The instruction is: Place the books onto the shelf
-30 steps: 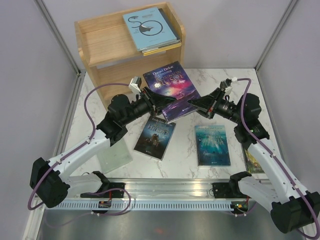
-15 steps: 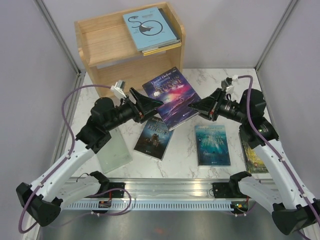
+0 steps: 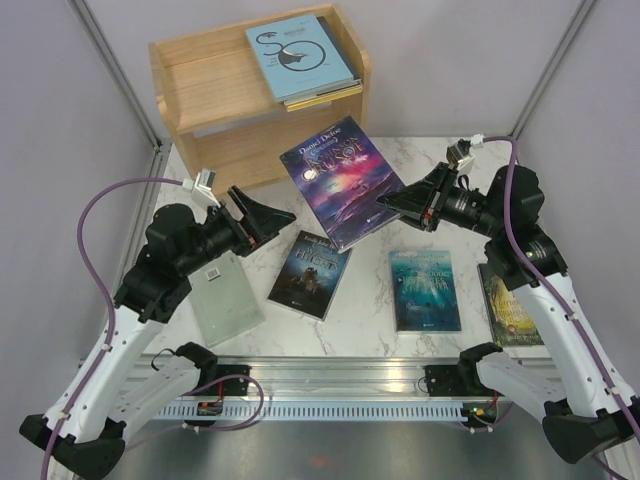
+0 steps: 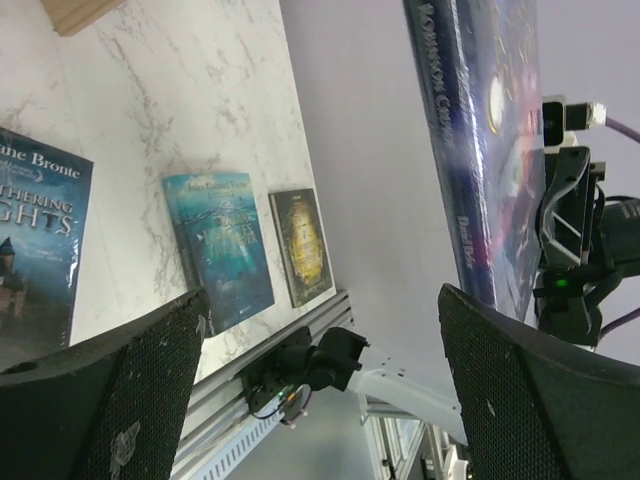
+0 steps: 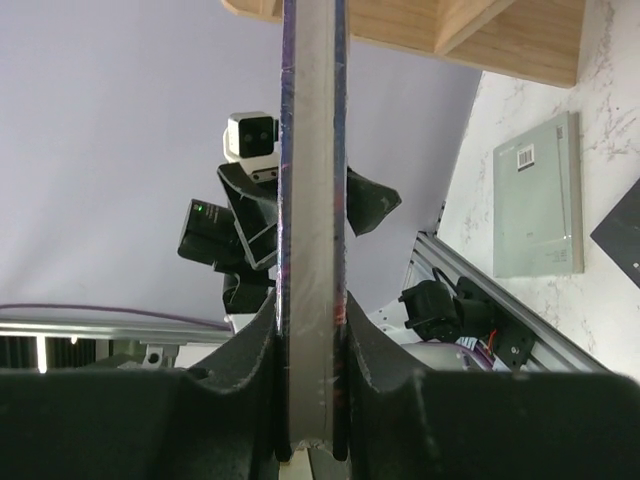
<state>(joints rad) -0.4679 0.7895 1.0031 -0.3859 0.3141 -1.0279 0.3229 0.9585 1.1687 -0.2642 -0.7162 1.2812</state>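
My right gripper [image 3: 392,204] is shut on the right edge of the dark purple book [image 3: 342,180] and holds it tilted in the air in front of the shelf [image 3: 200,80]. In the right wrist view the book's page edge [image 5: 313,180] stands clamped between the fingers of that gripper [image 5: 313,340]. My left gripper [image 3: 272,214] hangs open to the book's left, apart from it. From the left wrist the gripper [image 4: 318,330] holds nothing and the purple book [image 4: 480,150] floats beyond it. A light blue book [image 3: 300,55] tops a small stack on the shelf.
On the marble table lie a pale grey-green book [image 3: 225,298] under the left arm, a dark blue book [image 3: 310,273], a teal book [image 3: 424,290] and a green-gold book [image 3: 512,312] by the right arm. Grey walls close in on both sides.
My left gripper let go of the purple book, opened wide and drew back to the left. The right gripper kept its grip and raised the book a little toward the shelf.
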